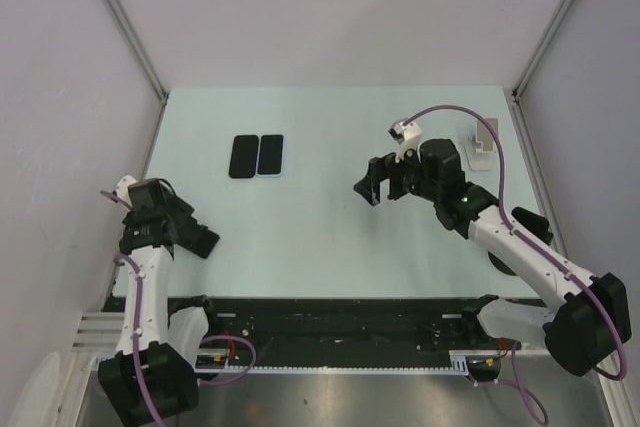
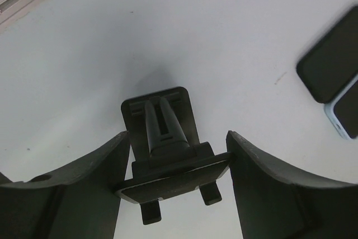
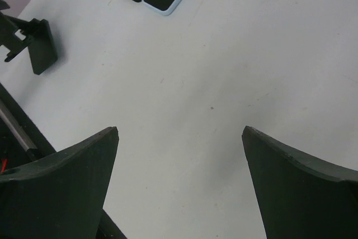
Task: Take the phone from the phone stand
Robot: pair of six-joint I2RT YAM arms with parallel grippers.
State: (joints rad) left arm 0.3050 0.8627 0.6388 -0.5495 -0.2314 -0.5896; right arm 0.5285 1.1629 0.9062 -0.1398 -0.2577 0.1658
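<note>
Jaws of the left gripper (image 2: 178,136) bracket the phone stand (image 2: 162,138), actual grip unclear, table (image 3: 224,54) edge nearby; right gripper (image 3: 179,130) gapes over open surface.

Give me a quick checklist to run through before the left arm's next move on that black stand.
1. Black stand has no phone in it: ok.
2. Black phone and light-edged phone flat on the table, side by side: ok.
3. Left pincer straddling the stand: ok.
4. Its fingers actually gripping the stand: cannot tell.
5. Right pincer open, empty, apart from the phones: ok.
</note>
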